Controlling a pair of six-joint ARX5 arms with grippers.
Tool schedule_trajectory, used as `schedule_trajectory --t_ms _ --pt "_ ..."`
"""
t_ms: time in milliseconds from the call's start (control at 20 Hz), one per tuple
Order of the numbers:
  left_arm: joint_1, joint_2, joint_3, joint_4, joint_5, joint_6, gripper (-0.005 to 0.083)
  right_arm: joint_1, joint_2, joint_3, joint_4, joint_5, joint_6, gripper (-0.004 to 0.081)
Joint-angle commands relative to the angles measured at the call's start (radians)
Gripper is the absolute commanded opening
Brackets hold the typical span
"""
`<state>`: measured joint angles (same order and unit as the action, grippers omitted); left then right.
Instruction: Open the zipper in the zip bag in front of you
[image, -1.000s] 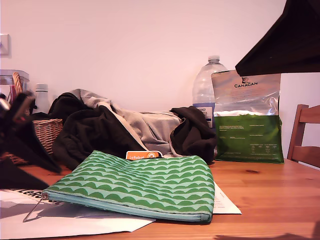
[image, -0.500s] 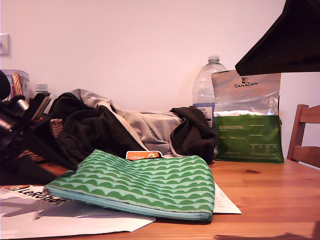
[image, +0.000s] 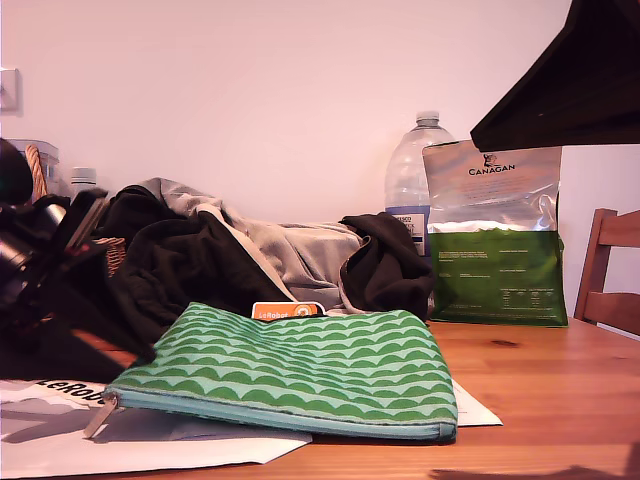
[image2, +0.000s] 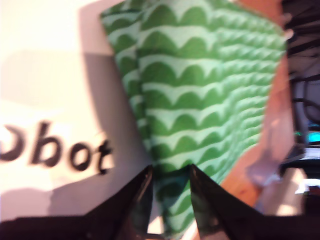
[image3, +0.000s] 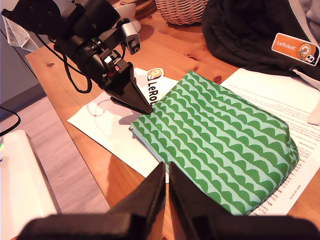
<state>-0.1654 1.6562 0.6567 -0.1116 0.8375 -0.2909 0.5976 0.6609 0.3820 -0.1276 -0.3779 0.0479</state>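
The zip bag (image: 290, 370), green with a light-green scalloped pattern, lies flat on printed paper sheets (image: 150, 445) on the wooden table (image: 540, 400), at the middle of the exterior view; the zipper (image: 270, 410) runs as a teal strip along the long edge nearest that camera, its silver pull tab (image: 98, 415) hanging at the end toward the exterior view's left. My first gripper (image2: 170, 175) sits at that same end of the zip bag (image2: 200, 100); its two dark fingers (image2: 137, 195) stand slightly apart with green fabric between them, though the blur leaves me unable to tell whether they actually pinch it; in the second wrist view its black tip (image3: 135, 97) meets the bag's corner (image3: 137, 120) beside the lettered sheet (image3: 152, 90). My second gripper (image3: 166, 182) hangs above the bag's long zip edge, apart from it, fingers (image3: 150, 192) drawn together with only a thin slit between and nothing held. Behind the bag in the exterior view lie dark and grey clothes (image: 250, 250), a wicker basket (image: 110, 255), a clear water bottle (image: 415, 170) and an upright Canagan foil bag (image: 495, 235); an orange label (image: 285, 310) shows just behind the pouch.
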Motion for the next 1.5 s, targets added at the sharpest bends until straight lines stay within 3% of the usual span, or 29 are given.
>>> schedule_trajectory --t_ms 0,200,400,450,550,700,800,950,1150,1300,1450 --pt "-0.002 0.001 -0.005 0.002 -0.001 0.010 0.0198 0.005 0.004 -0.014 0.011 0.002 -0.001 -0.0013" --pt "-0.025 0.003 -0.005 0.001 -0.001 0.009 0.0198 0.035 0.008 -0.014 0.011 0.003 0.001 0.0090" --pt "-0.061 0.007 -0.005 0.021 -0.002 0.006 0.0195 0.085 0.040 -0.014 0.011 0.023 0.001 0.0091" --pt "-0.064 0.007 -0.005 0.030 -0.002 0.001 0.0156 0.098 0.049 -0.014 0.013 0.023 0.001 0.0090" --pt "-0.065 0.007 -0.005 0.039 0.000 -0.003 -0.0011 0.128 0.061 -0.014 0.012 0.024 0.001 0.0101" --pt "-0.063 0.006 -0.005 0.072 0.066 -0.059 -0.0019 0.179 0.063 -0.014 0.015 0.047 -0.003 0.0162" --pt "-0.062 0.006 -0.002 0.118 0.156 -0.128 -0.0019 0.212 0.064 -0.014 0.016 0.047 0.045 0.0162" --pt "-0.071 0.006 -0.002 0.154 0.229 -0.183 -0.0019 0.246 0.092 -0.014 0.081 0.067 0.220 0.0162" --pt "-0.077 0.006 -0.002 0.175 0.270 -0.213 -0.0019 0.323 0.160 -0.016 0.248 0.276 0.317 0.0162" --pt "-0.077 0.006 -0.002 0.190 0.286 -0.226 -0.0019 0.435 0.173 -0.025 0.384 0.509 0.311 0.0161" --pt "-0.077 0.006 -0.002 0.211 0.301 -0.234 -0.0019 0.544 0.170 -0.052 0.442 0.743 0.311 0.0161"
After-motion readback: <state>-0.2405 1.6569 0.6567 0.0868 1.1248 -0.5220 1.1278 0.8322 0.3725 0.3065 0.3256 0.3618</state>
